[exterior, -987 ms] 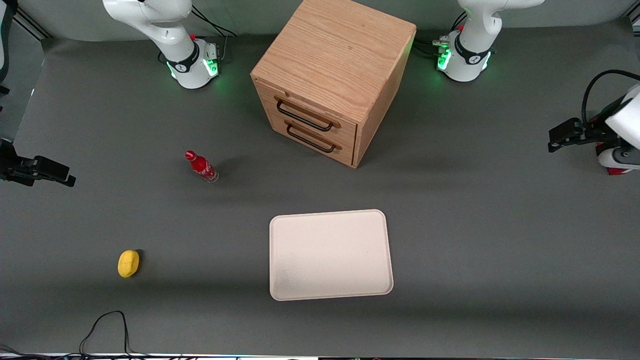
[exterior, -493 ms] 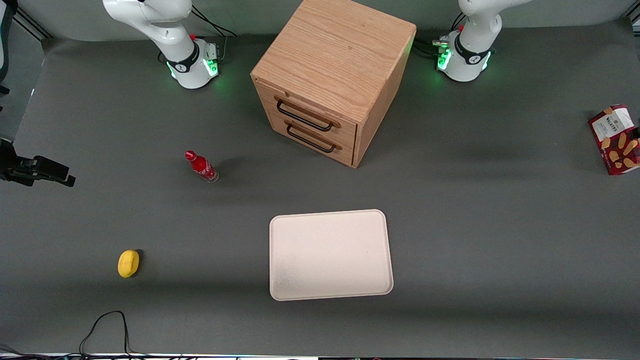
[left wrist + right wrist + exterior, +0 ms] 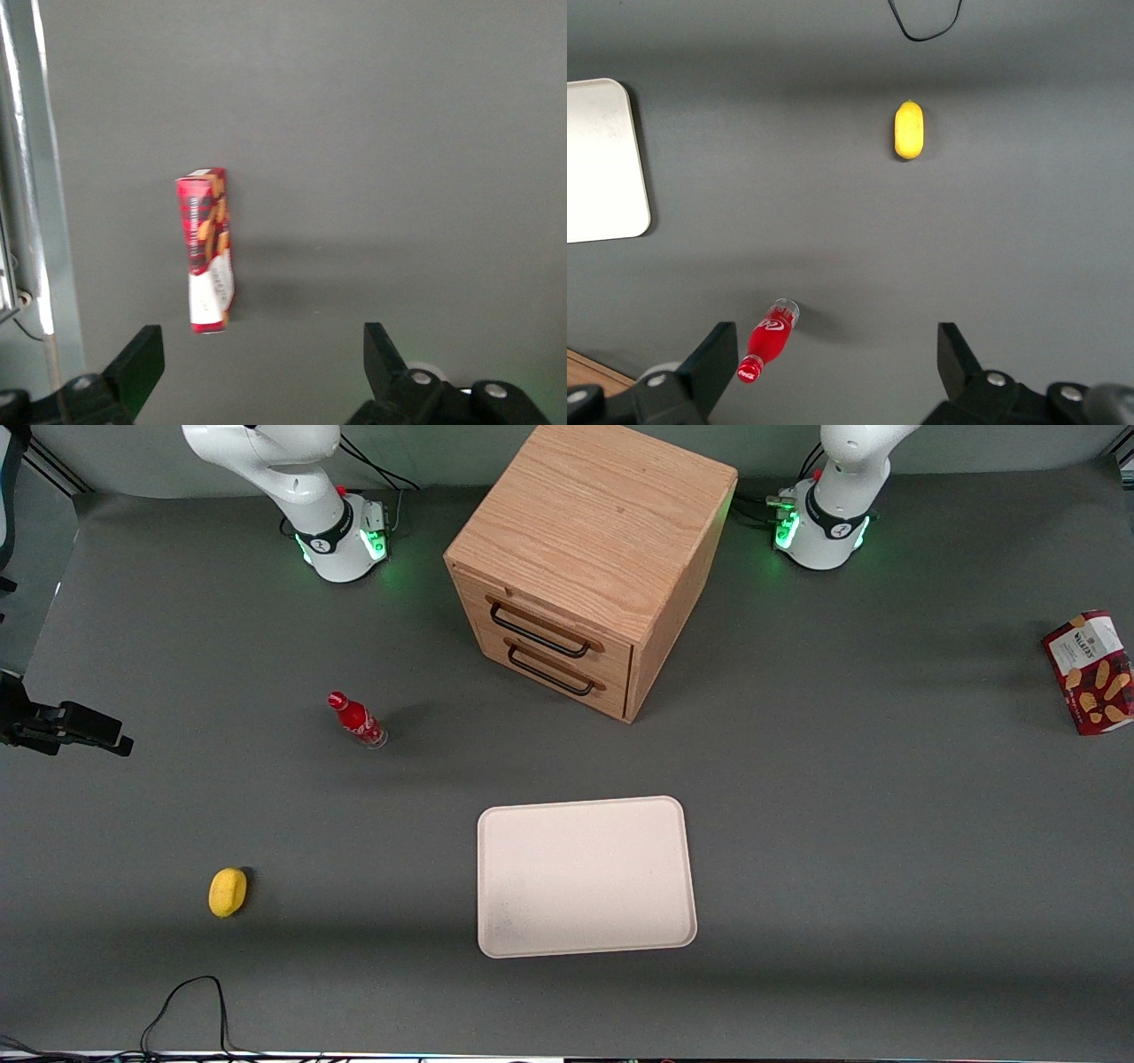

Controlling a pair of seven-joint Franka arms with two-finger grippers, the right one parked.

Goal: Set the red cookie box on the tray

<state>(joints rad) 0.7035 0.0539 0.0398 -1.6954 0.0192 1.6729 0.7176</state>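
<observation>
Red cookie box (image 3: 209, 251) upright on narrow edge; end effector (image 3: 264, 365) spread wide, above.

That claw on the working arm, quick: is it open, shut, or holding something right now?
Gripper: open and holding nothing, hanging above the table; the red cookie box stands on the table apart from both fingers.

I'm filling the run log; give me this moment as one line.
phase: approach | gripper: open, above table, empty | red cookie box: on table, working arm's end, ungrasped | tray: bare
</observation>
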